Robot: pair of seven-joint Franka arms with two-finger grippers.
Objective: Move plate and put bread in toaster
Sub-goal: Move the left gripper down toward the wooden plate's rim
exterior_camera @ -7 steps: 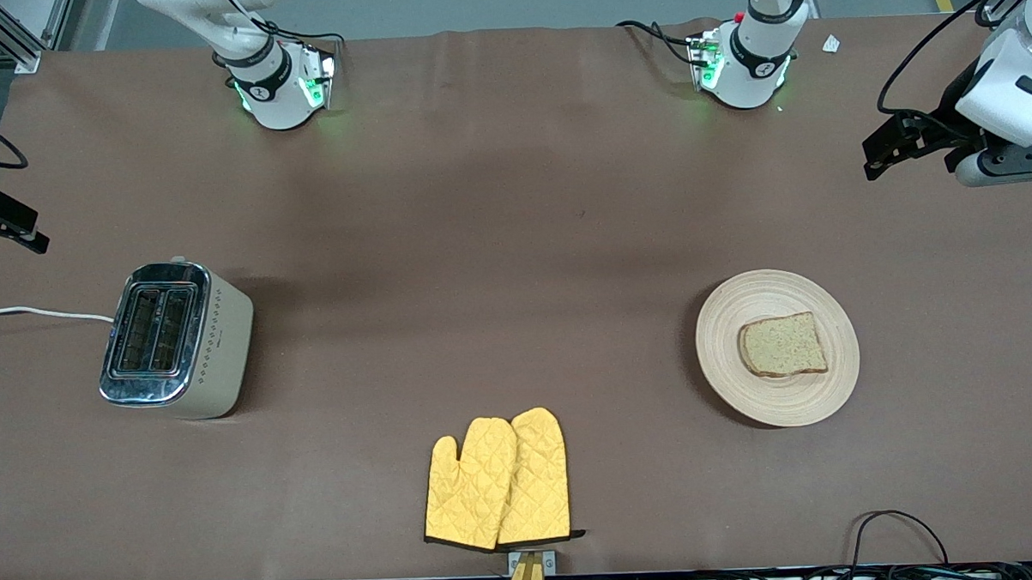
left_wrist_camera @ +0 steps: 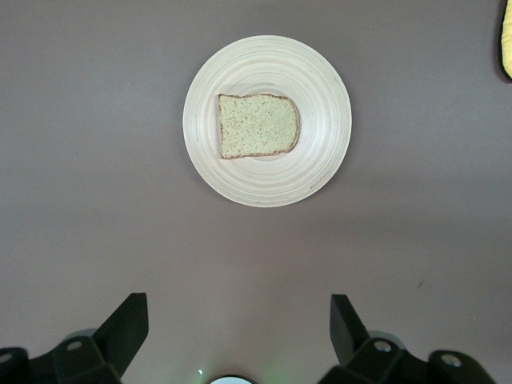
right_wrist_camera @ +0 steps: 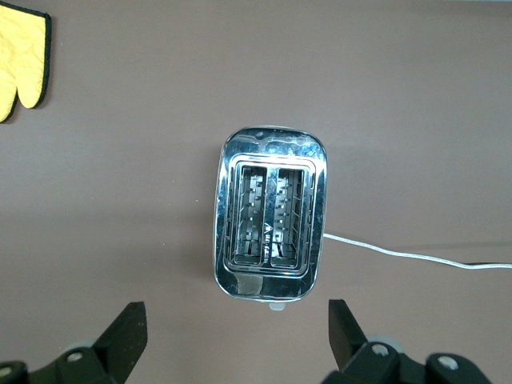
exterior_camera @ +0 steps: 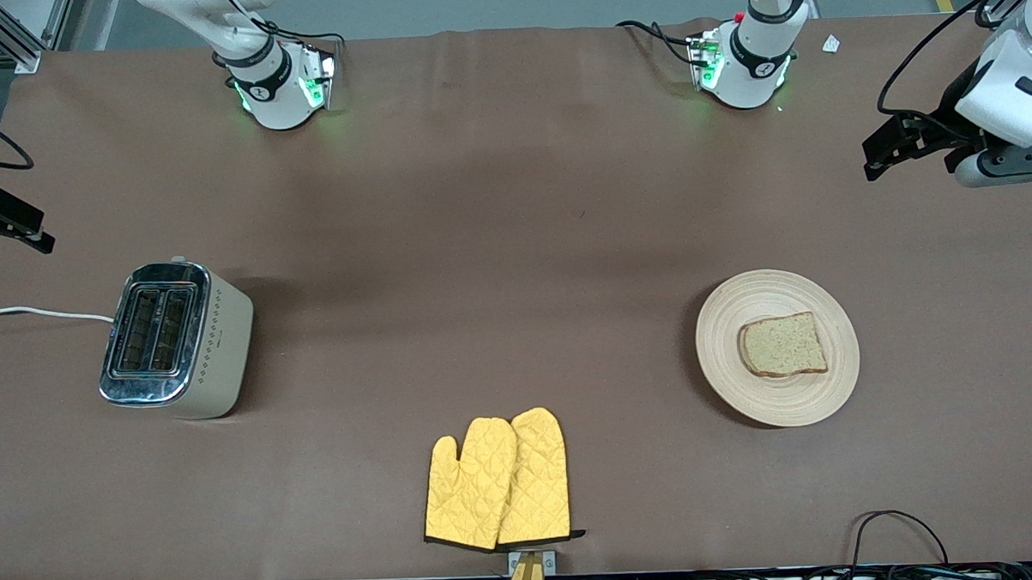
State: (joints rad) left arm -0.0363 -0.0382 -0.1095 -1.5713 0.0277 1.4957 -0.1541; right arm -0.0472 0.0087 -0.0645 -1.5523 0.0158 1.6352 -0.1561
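— What do we see of the fingers?

— In the left wrist view the left gripper hangs high over the table with its fingers spread wide, nothing between them. The right gripper is the same, fingers wide apart, over the toaster.

— And the task's things?

— We see the bread, pale cream, speckled, dark-crusted, lying flat on the plate (pale wood, ringed with grooves) toward the left arm's end. The toaster, chrome-topped with beige dotted sides and both slots bare, stands toward the right arm's end, its white cord trailing off. Yellow oven mitts lie nearer the front camera, between them.
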